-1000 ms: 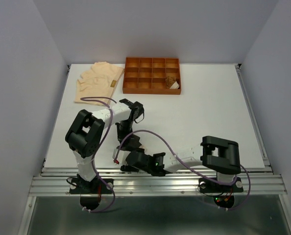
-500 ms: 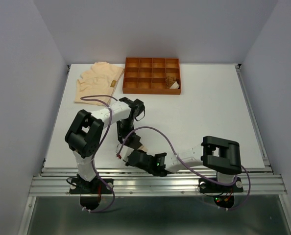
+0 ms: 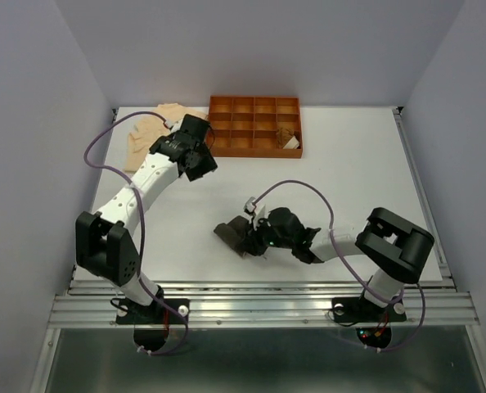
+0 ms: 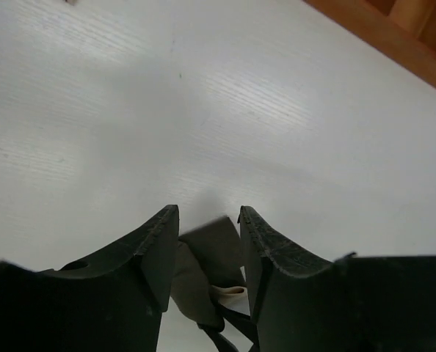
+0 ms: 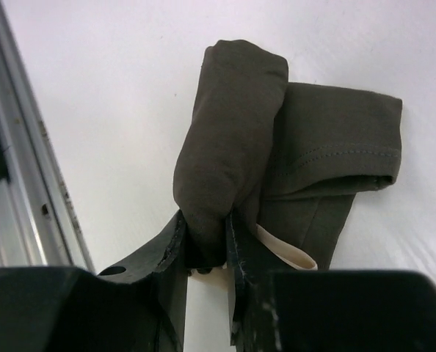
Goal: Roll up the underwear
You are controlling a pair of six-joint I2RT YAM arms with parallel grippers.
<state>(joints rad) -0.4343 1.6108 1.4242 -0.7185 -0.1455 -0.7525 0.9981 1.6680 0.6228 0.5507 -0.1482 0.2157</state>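
The dark grey-black underwear (image 3: 231, 234) lies partly rolled on the table near the front. Its cream waistband peeks out underneath. My right gripper (image 3: 256, 236) is shut on the end of the thick roll (image 5: 233, 125), which is pinched between the jaws (image 5: 203, 224). My left gripper (image 3: 199, 164) is raised at the back left, between the peach underwear (image 3: 149, 135) and the tray. It is open (image 4: 209, 214) and holds nothing. Through its gap I see the dark underwear (image 4: 203, 253) far below. A rust-brown roll (image 3: 287, 137) sits in a tray compartment.
The orange-brown grid tray (image 3: 254, 152) stands at the back centre, and its corner (image 4: 383, 35) shows in the left wrist view. The metal front rail (image 5: 23, 154) runs in front of the roll. The right arm's purple cable (image 3: 296, 188) arcs over the table.
My left gripper has opened, let go of the dark underwear and swung up to the back left. My right gripper has closed on the roll and carried it right, away from the front edge.
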